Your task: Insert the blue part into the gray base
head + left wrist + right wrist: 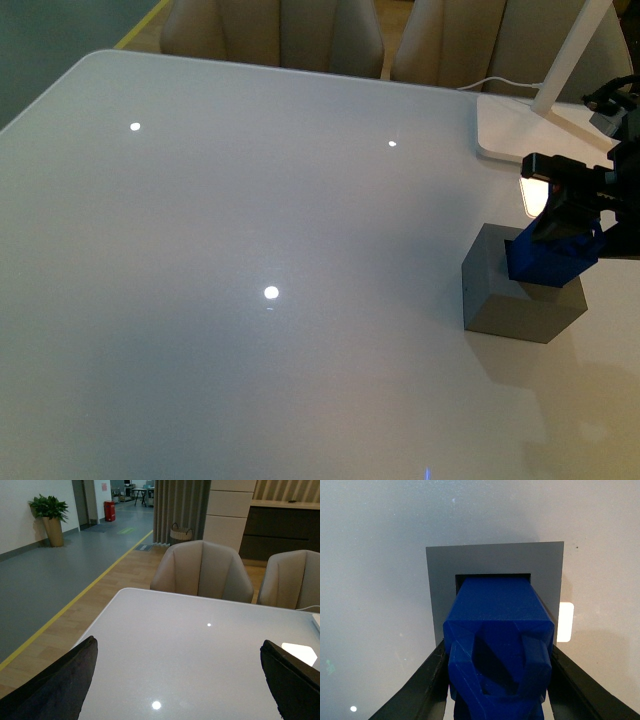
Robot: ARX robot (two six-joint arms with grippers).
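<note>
The right end effector (562, 228) was pinching the blue part (497, 615). One black finger (432, 680) pressed on each side of it. The blue part hung down from the end effector, and its low end was at the square hole in the top of the gray base (495, 557). How far in it had gone could not be told. The gray base sat on the table (250, 200) right under the end effector. A white lamp base (505, 125) stood on the table a little way beyond it. The left end effector (178, 645) was spread wide with nothing in it, up over the table. Two tan chairs (202, 570) stood past the table's far edge.
</note>
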